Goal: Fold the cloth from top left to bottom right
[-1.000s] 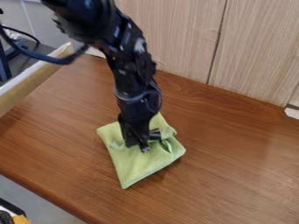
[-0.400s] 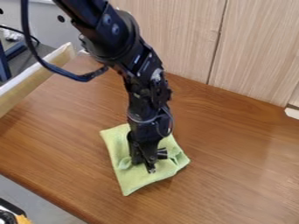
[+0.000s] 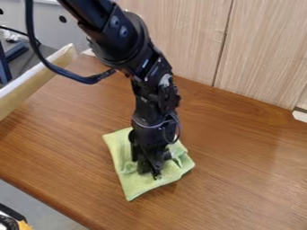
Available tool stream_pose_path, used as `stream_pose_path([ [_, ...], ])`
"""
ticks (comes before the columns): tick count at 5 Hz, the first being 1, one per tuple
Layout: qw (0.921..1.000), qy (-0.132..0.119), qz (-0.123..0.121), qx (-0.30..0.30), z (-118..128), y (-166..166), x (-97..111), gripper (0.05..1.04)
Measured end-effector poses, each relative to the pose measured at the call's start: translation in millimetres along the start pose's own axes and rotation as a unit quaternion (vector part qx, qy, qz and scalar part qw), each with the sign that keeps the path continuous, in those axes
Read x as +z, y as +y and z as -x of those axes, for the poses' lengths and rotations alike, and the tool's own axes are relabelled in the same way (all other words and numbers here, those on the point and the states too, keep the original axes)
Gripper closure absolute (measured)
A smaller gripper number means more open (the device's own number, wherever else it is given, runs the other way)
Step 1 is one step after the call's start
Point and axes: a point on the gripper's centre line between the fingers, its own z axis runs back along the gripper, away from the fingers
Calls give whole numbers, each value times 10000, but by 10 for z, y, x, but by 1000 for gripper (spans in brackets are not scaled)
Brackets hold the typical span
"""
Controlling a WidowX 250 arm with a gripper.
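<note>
Where the view is widest, the brown table [image 3: 246, 157] takes up most of it, its wood grain running across the top and its front edge slanting down from the left side to the bottom. Behind it stands a pale wooden wall [image 3: 180, 36], split by a dark upright seam. The black arm [image 3: 123, 36] comes in from the top edge, left of the middle, and bends downward to hang over the table. At the upper left, a grey panel [image 3: 51, 20] with dark round holes stands beyond a light wooden board [image 3: 30, 90], which runs at a slant along the table's far left side. The light green cloth [image 3: 141, 186] lies on the table below the middle of the view, a little to the left, partly folded, with one corner pointing toward the bottom edge and its layers bunched and wrinkled on the right. A dark cable [image 3: 60, 72] loops out to the left of the arm and back to it. Right over the cloth is the pincer [image 3: 156, 174], pointing down, its tip above the cloth's lower middle; how far open it is I cannot tell, nor whether it has hold of any cloth. Smaller again are a white piece [image 3: 300, 115] at the right edge, by the foot of the wall, and a yellow-orange bit [image 3: 24, 225] in the bottom left corner, beside something black.
</note>
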Motion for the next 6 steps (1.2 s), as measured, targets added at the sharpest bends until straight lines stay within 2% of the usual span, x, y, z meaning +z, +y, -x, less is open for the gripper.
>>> stream_pose_path([
  [1, 9999, -31, -67, 94, 12, -10, -21, 280],
  [2, 9998, -49, -70, 182, 17, -22, -34, 81],
  [3, 9996, -146, -63, 229, 9, -39, -34, 79],
  [4, 9976, -494, 4, 494, 103, 51, 432, 84],
  [5, 9966, -596, 34, 567, 116, 38, 677, 84],
  [6, 9926, -968, -28, 727, 124, 109, 1012, 84],
])
